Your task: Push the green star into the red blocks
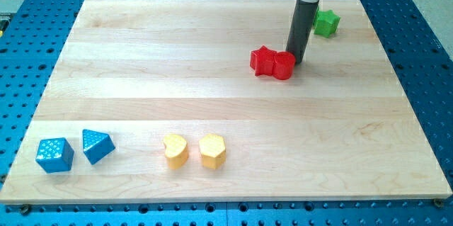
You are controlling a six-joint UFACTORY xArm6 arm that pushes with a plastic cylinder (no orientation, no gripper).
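The green star (326, 23) lies near the view's top right on the wooden board. Two red blocks sit touching each other below and left of it: a red star (262, 60) and a red rounded block (283, 65). My tip (295, 61) stands between the green star and the red blocks, right beside the red rounded block's upper right edge. The tip is below and left of the green star, apart from it.
A blue cube (54, 154) and a blue wedge-like block (96, 145) sit at the view's bottom left. Two yellow blocks (175, 149) (212, 150) sit at the bottom centre. The board's right edge (396, 63) is near the green star.
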